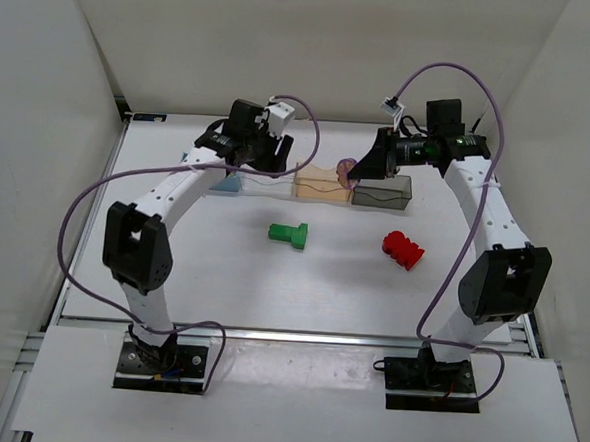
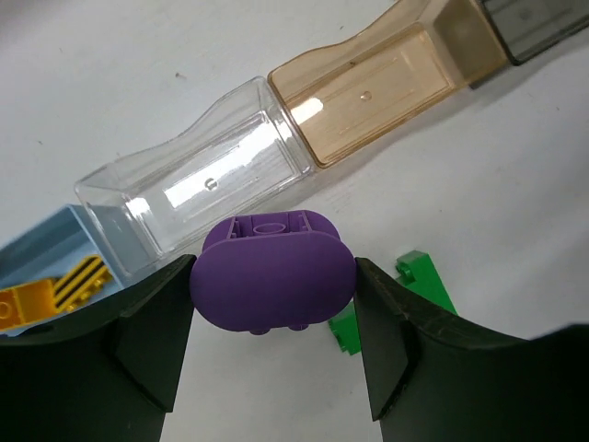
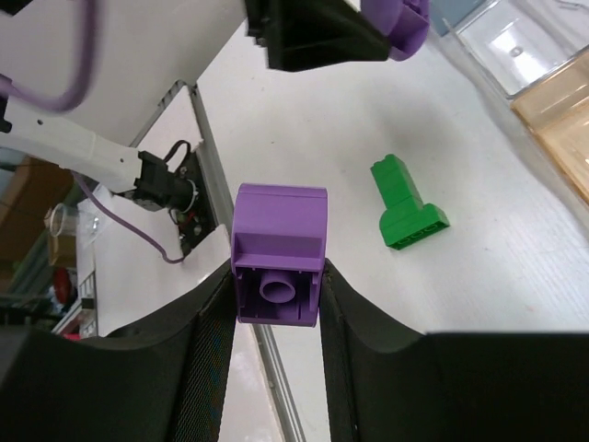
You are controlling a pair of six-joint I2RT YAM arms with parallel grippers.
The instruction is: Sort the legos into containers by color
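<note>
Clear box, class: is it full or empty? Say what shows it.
Empty. In the left wrist view the clear box shows only its bare floor, with nothing inside.

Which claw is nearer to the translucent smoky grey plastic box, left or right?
Right. The right claw hangs beside the smoky grey box, at its left end; the left claw is farther left, past the translucent pale orange plastic box.

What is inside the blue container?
A yellow lego with black stripes lies inside the blue container. A finger of the left claw covers its near part, so anything else there cannot be seen.
</note>
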